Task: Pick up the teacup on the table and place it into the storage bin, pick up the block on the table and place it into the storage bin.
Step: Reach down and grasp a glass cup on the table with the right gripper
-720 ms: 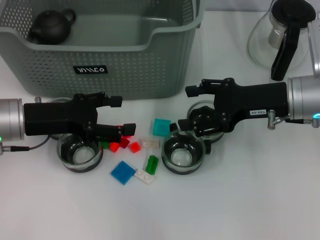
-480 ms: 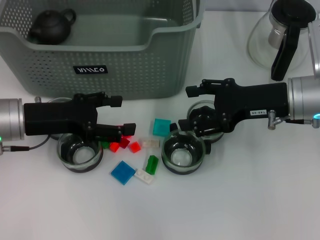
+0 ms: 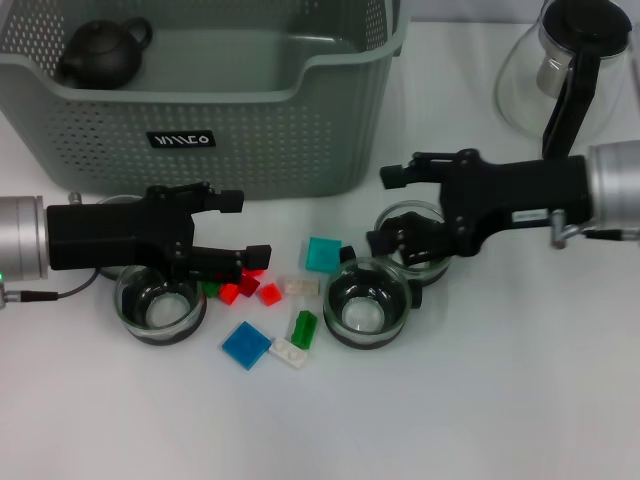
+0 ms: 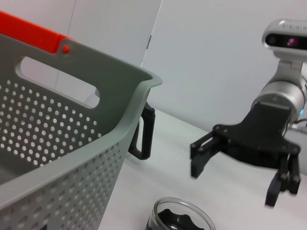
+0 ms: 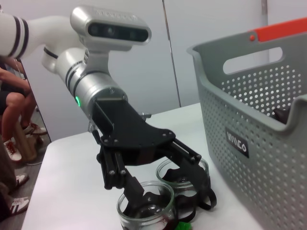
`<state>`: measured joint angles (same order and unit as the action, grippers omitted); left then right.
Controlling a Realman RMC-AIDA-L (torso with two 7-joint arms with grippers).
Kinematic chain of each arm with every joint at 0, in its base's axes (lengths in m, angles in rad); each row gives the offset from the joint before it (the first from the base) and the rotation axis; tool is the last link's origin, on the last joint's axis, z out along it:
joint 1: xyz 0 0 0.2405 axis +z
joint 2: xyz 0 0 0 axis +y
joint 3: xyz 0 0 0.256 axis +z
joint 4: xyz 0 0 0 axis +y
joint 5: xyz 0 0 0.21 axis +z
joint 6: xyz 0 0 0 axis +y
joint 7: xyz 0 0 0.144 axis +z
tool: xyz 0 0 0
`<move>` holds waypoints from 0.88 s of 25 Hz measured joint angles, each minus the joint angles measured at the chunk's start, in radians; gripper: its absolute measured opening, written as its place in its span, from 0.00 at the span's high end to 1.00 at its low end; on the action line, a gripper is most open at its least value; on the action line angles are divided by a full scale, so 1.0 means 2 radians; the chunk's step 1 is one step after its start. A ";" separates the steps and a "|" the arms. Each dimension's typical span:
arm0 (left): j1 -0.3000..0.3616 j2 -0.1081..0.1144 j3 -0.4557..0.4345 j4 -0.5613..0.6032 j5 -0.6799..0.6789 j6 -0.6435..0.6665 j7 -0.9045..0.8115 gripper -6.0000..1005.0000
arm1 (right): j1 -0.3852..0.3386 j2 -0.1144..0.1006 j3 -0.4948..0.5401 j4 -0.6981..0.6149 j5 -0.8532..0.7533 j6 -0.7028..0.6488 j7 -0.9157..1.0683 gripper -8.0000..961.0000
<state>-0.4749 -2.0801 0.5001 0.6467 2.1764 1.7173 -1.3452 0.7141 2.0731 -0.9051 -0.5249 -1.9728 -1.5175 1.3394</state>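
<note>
— None of the glass teacups or blocks sits in the storage bin (image 3: 330, 90) yet; only a dark teapot (image 3: 100, 52) lies in its far left corner. Everything is left to do.

— Where are the arms?

— Both raised above the table (image 3: 480, 400). Right gripper (image 3: 385, 210), jaws spread, hovers above the teacup (image 3: 412, 232) near the bin's front right corner. Left gripper (image 3: 240, 228), jaws spread, hovers over the red block (image 3: 247, 284).

— Orientation?

— Teacup stands upright, mouth up. The block looks flat; its long axis I cannot tell.
</note>
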 joint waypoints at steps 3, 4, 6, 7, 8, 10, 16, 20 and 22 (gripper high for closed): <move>0.000 0.001 0.000 0.000 0.000 0.000 0.000 0.05 | -0.014 -0.005 0.000 -0.045 -0.006 -0.026 0.045 0.02; 0.000 0.001 0.000 0.000 0.000 0.000 0.000 0.05 | -0.021 -0.006 0.000 -0.067 -0.010 -0.034 0.065 0.02; 0.000 0.001 0.000 0.000 0.000 0.000 0.000 0.05 | -0.031 -0.009 0.001 -0.106 -0.020 -0.045 0.105 0.02; 0.000 0.001 0.000 0.000 0.000 0.000 0.000 0.05 | -0.035 -0.011 0.001 -0.125 -0.026 -0.051 0.129 0.02; 0.000 0.001 0.000 0.000 0.000 0.000 0.000 0.05 | -0.038 -0.014 0.001 -0.145 -0.032 -0.057 0.152 0.02; -0.001 0.000 0.000 0.000 -0.002 0.000 0.000 0.06 | -0.040 -0.018 0.003 -0.176 -0.046 -0.074 0.195 0.02; -0.001 -0.001 0.000 0.000 -0.007 0.003 0.002 0.06 | -0.031 -0.019 0.003 -0.270 -0.125 -0.100 0.319 0.02; -0.001 -0.001 0.000 0.000 -0.012 0.003 0.004 0.06 | -0.007 -0.014 0.001 -0.289 -0.191 -0.100 0.372 0.02; -0.001 -0.001 0.000 0.000 -0.013 0.004 0.004 0.06 | 0.008 -0.009 0.001 -0.288 -0.224 -0.097 0.388 0.02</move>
<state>-0.4765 -2.0815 0.5001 0.6476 2.1499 1.7263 -1.3369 0.7302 2.0545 -0.9040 -1.1018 -2.4198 -1.7108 2.1150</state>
